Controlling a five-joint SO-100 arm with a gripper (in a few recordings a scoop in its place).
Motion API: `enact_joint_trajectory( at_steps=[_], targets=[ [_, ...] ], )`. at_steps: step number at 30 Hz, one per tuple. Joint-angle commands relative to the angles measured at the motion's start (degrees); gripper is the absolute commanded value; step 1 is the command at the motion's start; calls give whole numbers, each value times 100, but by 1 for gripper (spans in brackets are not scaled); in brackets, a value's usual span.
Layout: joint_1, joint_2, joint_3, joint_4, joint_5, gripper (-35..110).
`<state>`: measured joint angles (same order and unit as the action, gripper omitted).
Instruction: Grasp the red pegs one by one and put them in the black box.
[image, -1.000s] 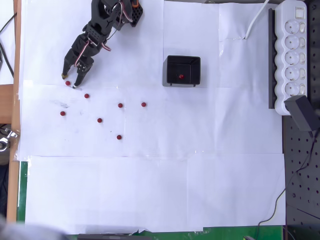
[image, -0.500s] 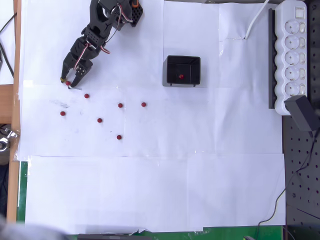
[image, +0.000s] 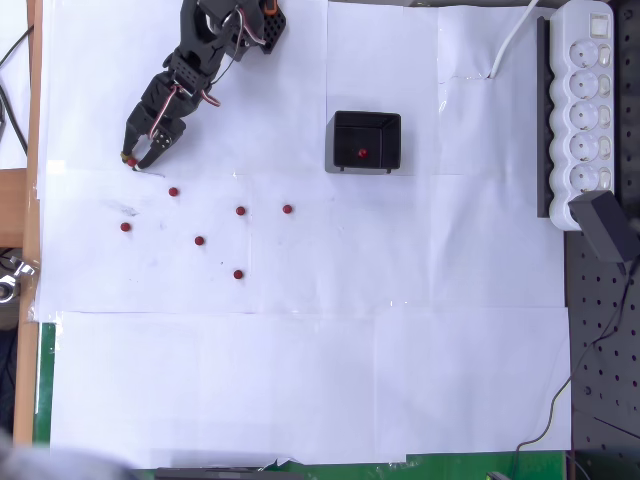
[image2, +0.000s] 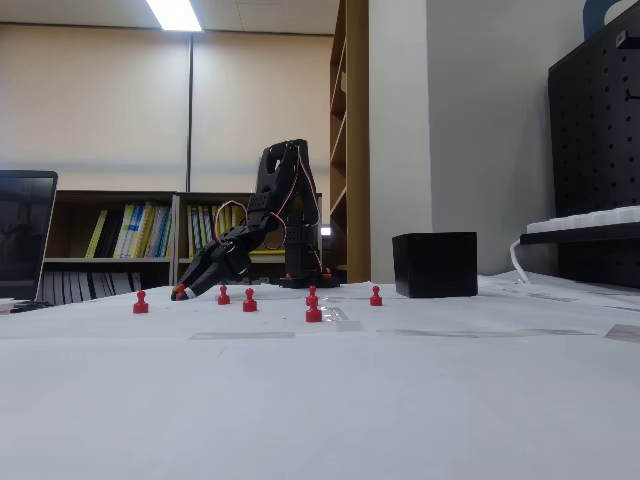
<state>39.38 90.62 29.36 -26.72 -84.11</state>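
In the overhead view my gripper (image: 133, 160) is down at the upper left of the white paper, shut on a red peg (image: 130, 161) whose red shows at the fingertips. Several more red pegs lie loose on the paper, among them one (image: 173, 191) just right of the gripper, one (image: 125, 227) below it and one (image: 238, 274) farthest down. The black box (image: 366, 141) stands to the right with one red peg (image: 362, 154) inside. In the fixed view the gripper (image2: 180, 293) is low at the table, left of most of the pegs (image2: 249, 300) and the box (image2: 434, 264).
A white power strip (image: 587, 110) on a black rail lies along the right edge, with a black plug (image: 608, 226) below it. The paper's left edge meets a wooden strip (image: 33, 120). The arm's base (image: 235, 22) sits at the top.
The gripper's fingers have closed around the peg that lay between them, and the gripper has shifted slightly up and left. The other pegs have not moved.
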Motion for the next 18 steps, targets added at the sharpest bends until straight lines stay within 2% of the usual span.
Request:
enact_joint_trajectory(
  at_steps=[1,2,6,12,15,18],
  targets=[
    [-35,-606,70,1055,105,0],
    [-62,-923,193,1784,185,0],
    [-422,-2250,1389,5994,378,0],
    [-2373,-2874,4245,10960,-905,0],
    [-3498,-2593,5537,12489,-1406,0],
    [-4676,-2224,6442,12981,-2355,0]
  ],
)
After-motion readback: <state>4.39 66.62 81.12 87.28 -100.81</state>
